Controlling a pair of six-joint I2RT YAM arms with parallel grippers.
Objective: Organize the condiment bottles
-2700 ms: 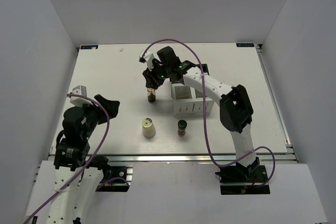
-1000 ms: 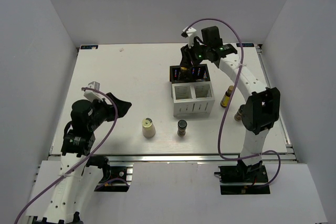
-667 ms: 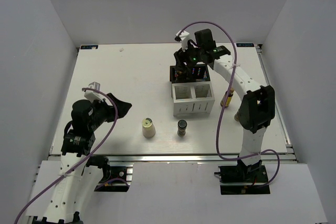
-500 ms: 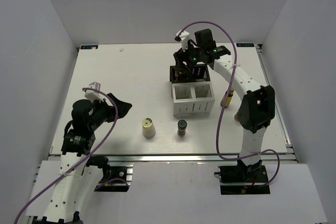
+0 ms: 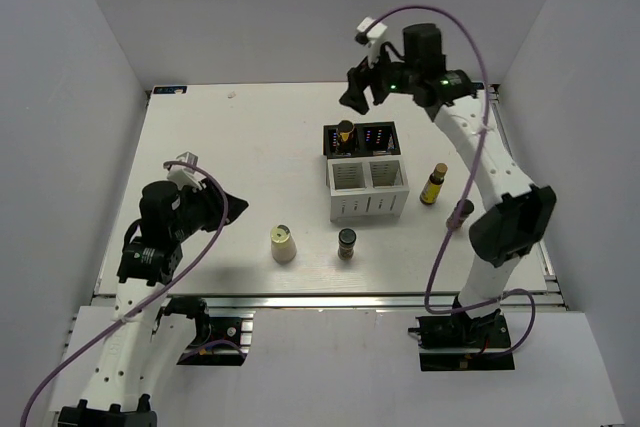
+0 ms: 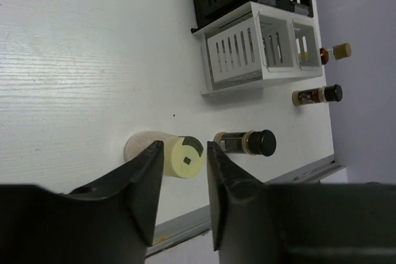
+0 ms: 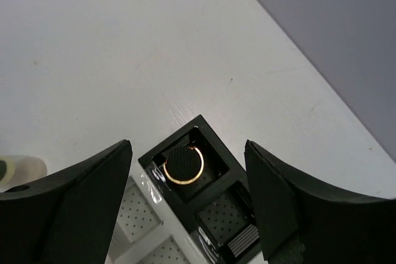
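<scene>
Right gripper (image 7: 187, 146) is spread wide with nothing in it, up above the white-and-black slotted four-compartment box (image 5: 366, 207). One tall dark bottle with a gold-rimmed cap (image 7: 184, 165) stands in the box's far-left black compartment. Left gripper (image 6: 184, 153) is pinched narrow on nothing, near the cream conical bottle (image 5: 284, 244) but not touching. The other yellow-labelled tall bottle (image 5: 434, 184) and two short dark-capped brown jars (image 5: 346, 243) stand loose on the white table (image 5: 220, 137).
</scene>
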